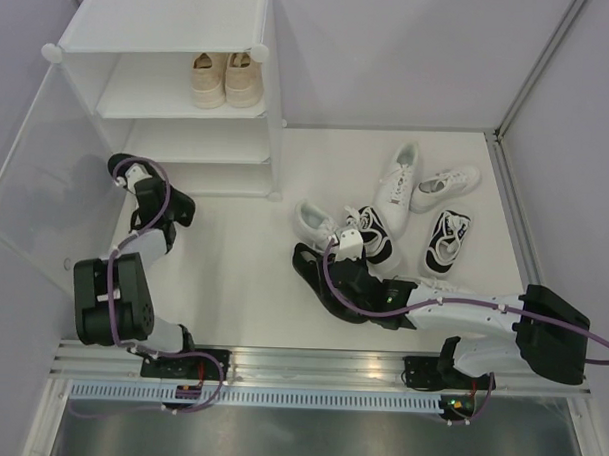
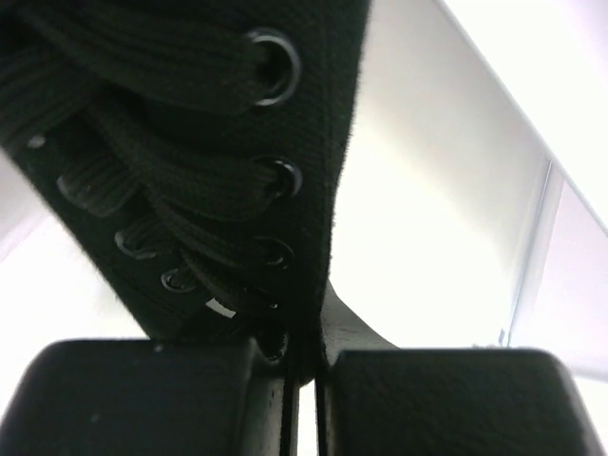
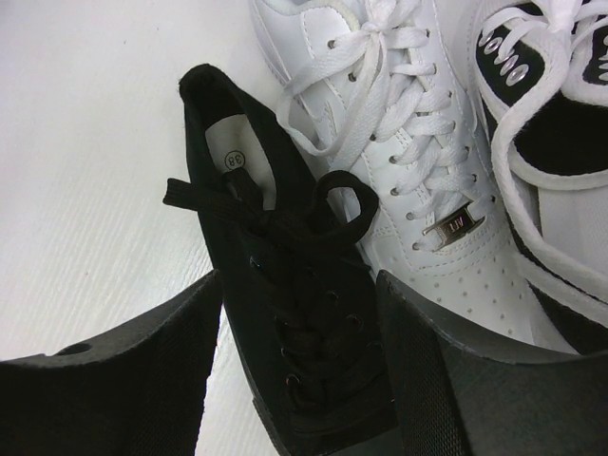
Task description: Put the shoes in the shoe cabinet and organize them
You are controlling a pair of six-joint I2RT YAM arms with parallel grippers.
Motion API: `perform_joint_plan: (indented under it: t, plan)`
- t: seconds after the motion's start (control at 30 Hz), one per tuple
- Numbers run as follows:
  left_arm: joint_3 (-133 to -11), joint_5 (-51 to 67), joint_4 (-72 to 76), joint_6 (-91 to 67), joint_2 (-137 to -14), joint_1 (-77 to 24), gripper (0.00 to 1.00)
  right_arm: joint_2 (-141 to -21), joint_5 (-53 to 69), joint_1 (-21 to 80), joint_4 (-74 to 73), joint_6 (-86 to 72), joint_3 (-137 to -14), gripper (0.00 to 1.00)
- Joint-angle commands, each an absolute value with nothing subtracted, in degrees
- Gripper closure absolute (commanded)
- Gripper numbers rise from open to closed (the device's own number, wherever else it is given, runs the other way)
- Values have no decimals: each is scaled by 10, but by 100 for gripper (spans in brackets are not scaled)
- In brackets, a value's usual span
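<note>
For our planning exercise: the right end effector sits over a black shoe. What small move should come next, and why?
Probably close the right end effector on the black shoe: it stands open astride the laced upper, gripping nothing.

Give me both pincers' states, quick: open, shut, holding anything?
Left pincer: closed on a black shoe, at its eyelet edge.
Right pincer: open, jaws either side of the other black shoe.

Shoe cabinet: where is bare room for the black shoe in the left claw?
The upper shelf is bare left of the beige pair; the two lower shelves look bare where visible. The floor between cabinet and shoe pile is open. Crowded: around the right claw, open over the other black sneaker, with white sneakers and black-and-white ones alongside.
</note>
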State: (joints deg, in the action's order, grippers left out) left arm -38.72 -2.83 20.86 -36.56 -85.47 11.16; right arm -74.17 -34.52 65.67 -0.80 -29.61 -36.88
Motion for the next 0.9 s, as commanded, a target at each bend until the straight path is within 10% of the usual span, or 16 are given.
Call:
perform_joint_plan:
  t: [0.0,0.53,0.67,0.87]
  plan:
    - [-438,-39,63,-353,-763,113,98,-722,-350,658,4,-299,-375,30]
    - [-409,70,-291,-337,-751,-16,98,-694,-344,658,7,-323,-357,30]
    - [-409,62,-304,-356,-761,-60,64,-690,-344,657,4,-326,-357,30]
    - [-387,-24,-305,-390,-681,-100,38,-680,-345,658,2,-329,-349,30]
